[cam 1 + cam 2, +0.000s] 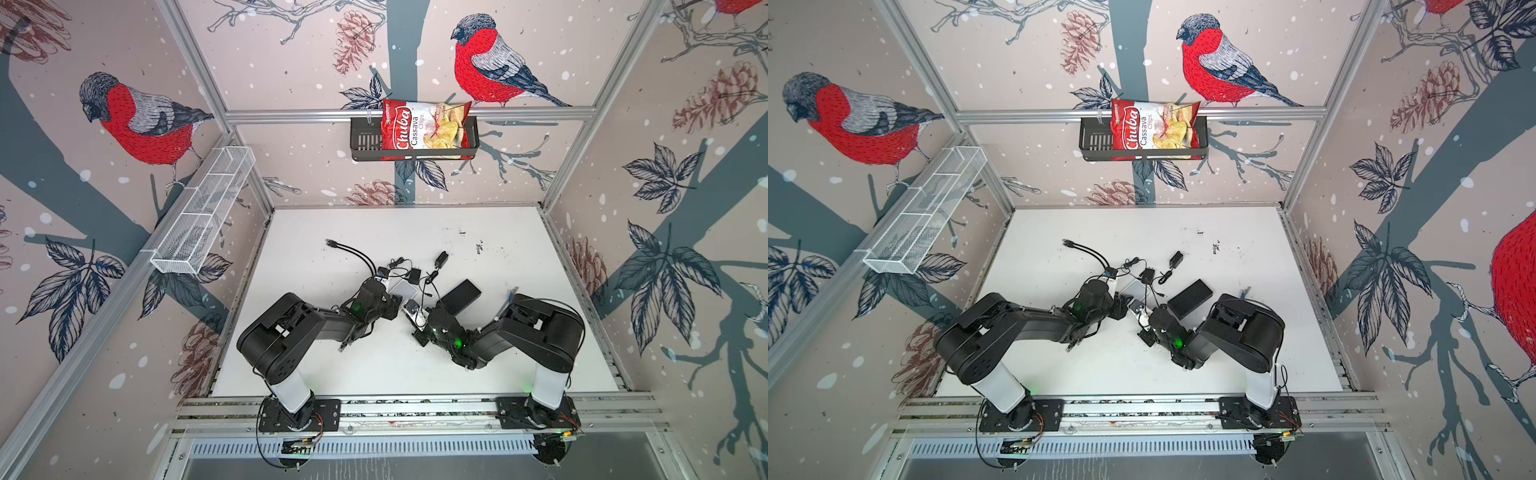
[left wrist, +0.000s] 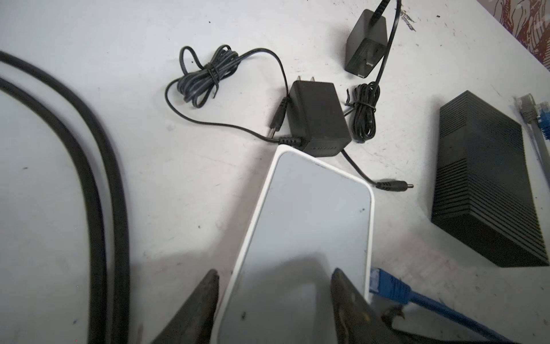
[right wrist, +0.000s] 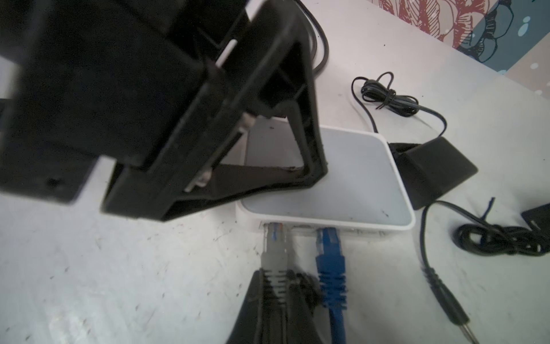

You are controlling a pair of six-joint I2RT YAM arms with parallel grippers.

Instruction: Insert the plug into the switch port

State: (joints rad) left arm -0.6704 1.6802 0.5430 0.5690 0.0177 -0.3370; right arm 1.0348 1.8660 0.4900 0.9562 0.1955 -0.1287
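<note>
The switch (image 2: 309, 214) is a flat white box with a pale grey top, lying mid-table (image 1: 402, 287). My left gripper (image 2: 273, 272) is open and stands astride its near end, one finger just outside one long edge and the other over the opposite edge. The plug (image 3: 275, 247) is grey, and my right gripper (image 3: 278, 274) is shut on its ribbed boot. The plug's clear tip is at a port (image 3: 273, 227) in the switch's front face. How deep it sits cannot be told. A blue plug (image 3: 327, 247) sits in a neighbouring port.
A ribbed black box (image 2: 482, 178) lies beside the switch. Two black power adapters (image 2: 317, 119) (image 2: 367, 44) with bundled thin cords lie past the switch's far end. Two thick black cables (image 2: 98, 178) curve along one side. Loose grey and blue plugs (image 2: 532, 113) lie beyond the black box.
</note>
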